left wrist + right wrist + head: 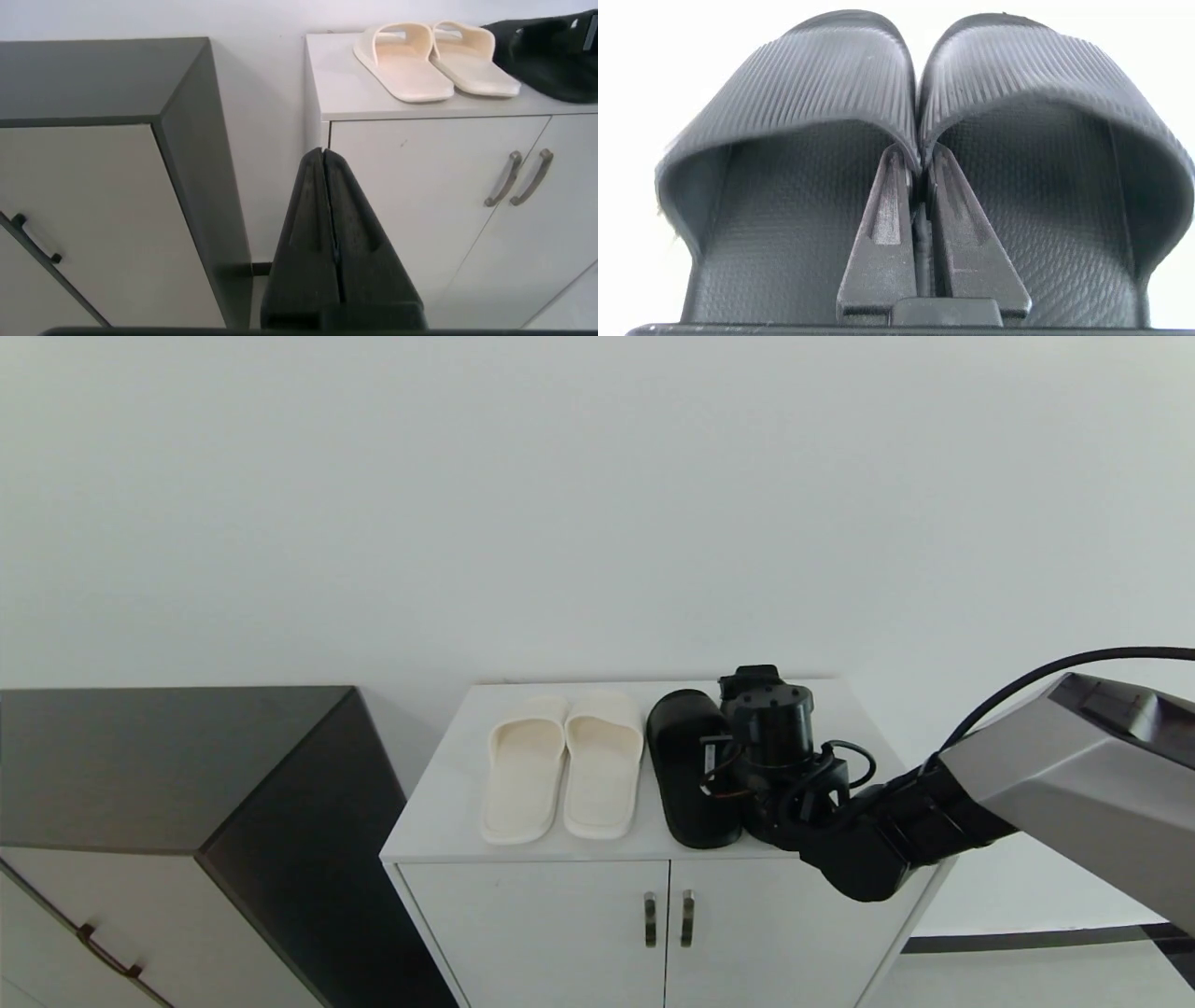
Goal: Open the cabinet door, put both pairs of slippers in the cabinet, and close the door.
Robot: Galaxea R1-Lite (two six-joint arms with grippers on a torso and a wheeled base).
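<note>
The left gripper (pixel 325 163) hangs low in front of the white two-door cabinet (pixel 532 933), near its left front corner, with its fingers pressed flat together and nothing between them. Both cabinet doors are closed, and the two metal bar handles (pixel 650 918) stand side by side at the middle seam. On the cabinet top, a pair of cream foam slippers (pixel 597 770) lies left of centre, heels near the front edge. Just beside it, toward the right edge, lies the pair of black ribbed rubber slippers (pixel 686 775). The right gripper (pixel 920 159) sits between their straps, and its fingers (pixel 882 224) appear to pinch the two inner strap edges together. A dark-topped sideboard (pixel 140 756) stands to the left, against the plain white wall (pixel 597 504).
</note>
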